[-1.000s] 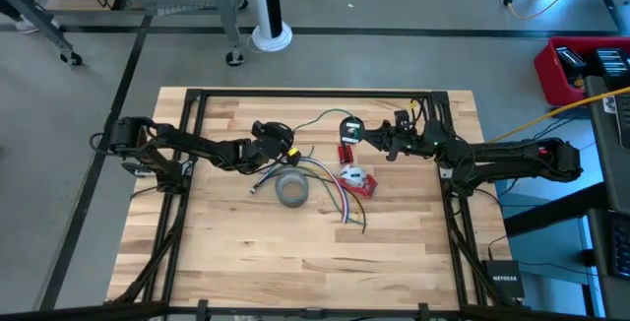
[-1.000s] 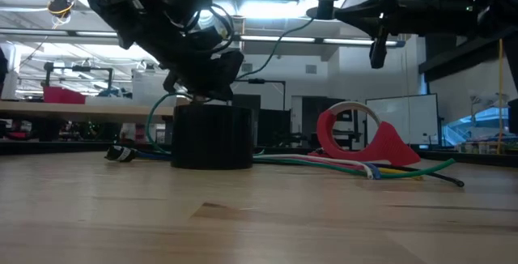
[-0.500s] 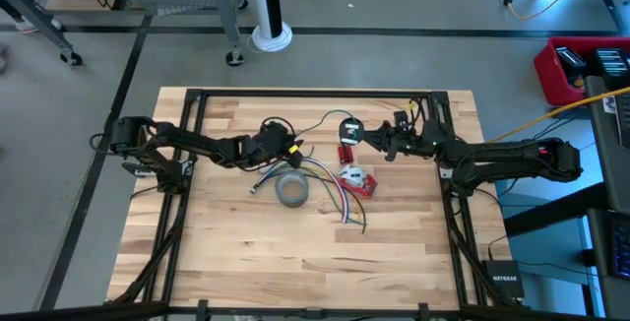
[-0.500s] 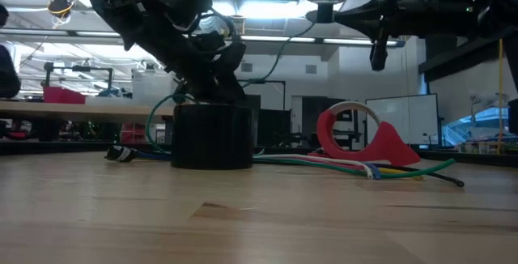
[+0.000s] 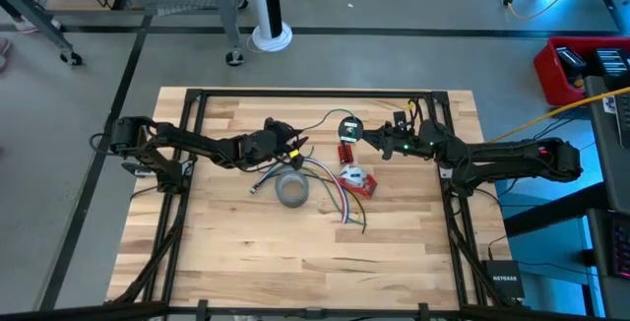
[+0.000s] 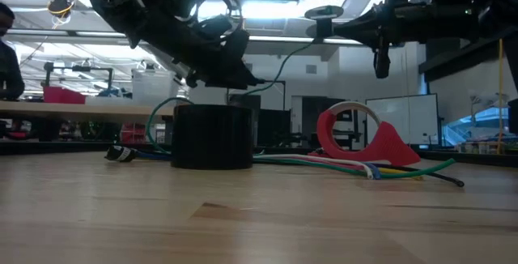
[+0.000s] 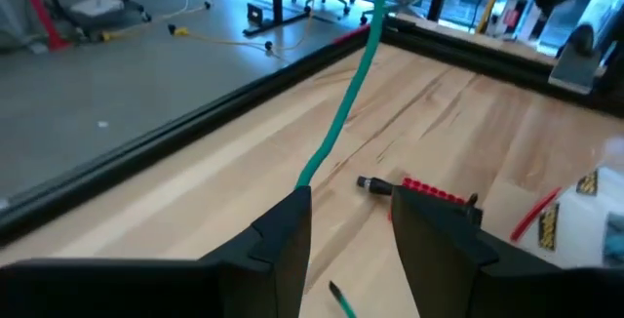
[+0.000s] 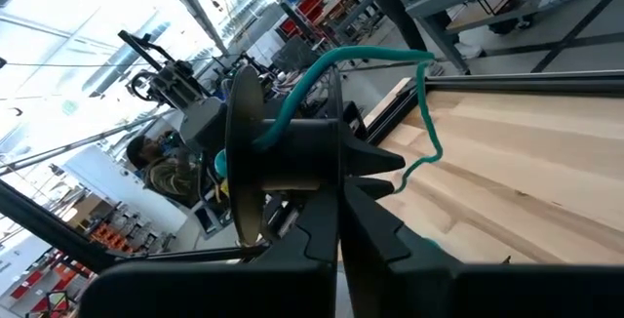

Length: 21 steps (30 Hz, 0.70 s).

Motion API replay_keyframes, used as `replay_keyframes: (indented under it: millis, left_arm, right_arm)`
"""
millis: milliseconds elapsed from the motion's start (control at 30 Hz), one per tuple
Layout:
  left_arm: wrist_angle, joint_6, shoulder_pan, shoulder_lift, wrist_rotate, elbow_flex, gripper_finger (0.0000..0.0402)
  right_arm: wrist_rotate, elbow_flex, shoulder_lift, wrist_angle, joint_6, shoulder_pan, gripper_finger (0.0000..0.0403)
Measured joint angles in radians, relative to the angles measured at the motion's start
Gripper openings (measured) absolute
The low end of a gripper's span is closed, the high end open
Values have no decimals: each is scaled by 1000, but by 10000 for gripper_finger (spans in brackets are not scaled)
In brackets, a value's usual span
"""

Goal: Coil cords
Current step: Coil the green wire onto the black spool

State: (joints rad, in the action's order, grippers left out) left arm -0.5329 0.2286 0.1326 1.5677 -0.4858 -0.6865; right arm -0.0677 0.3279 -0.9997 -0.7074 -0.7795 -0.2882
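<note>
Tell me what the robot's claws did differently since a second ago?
The left claw slid toward the right claw over the grey tape roll and opened its fingers; the green cord now runs behind the tip of the left one. The right claw stayed shut on the black spool up in the air. The tape roll, red tape dispenser and loose wires haven't budged.

Wooden table [image 5: 236, 252] with black frame around edge. Grey tape roll [image 5: 291, 190] flat near middle of table; looks dark and round in low view [image 6: 213, 137]. Red tape holder [image 5: 356, 180] just right of roll, white tape on it, standing up in low view [image 6: 358, 138]. Small red block [image 5: 346, 153] behind holder. Red box [image 5: 576, 68] on floor far right. White pole base [image 5: 270, 36] on grey floor behind table.
</note>
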Motion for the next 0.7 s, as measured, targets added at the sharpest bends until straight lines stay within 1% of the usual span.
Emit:
replay_keyframes:
  millis: [233, 400, 533, 700]
  left_arm:
    - [27, -104, 1, 0, -11, 0, 137]
    - [114, -130, 1, 0, -89, 0, 137]
    - [125, -134, 1, 0, -161, 0, 137]
    - [128, -166, 1, 0, -176, 0, 137]
  right_arm:
    - [-1, 0, 0, -5, 0, 0, 7]
    - [-2, 0, 0, -8, 0, 0, 7]
    - [-3, 0, 0, -9, 0, 0, 7]
    - [-3, 0, 0, -9, 0, 0, 7]
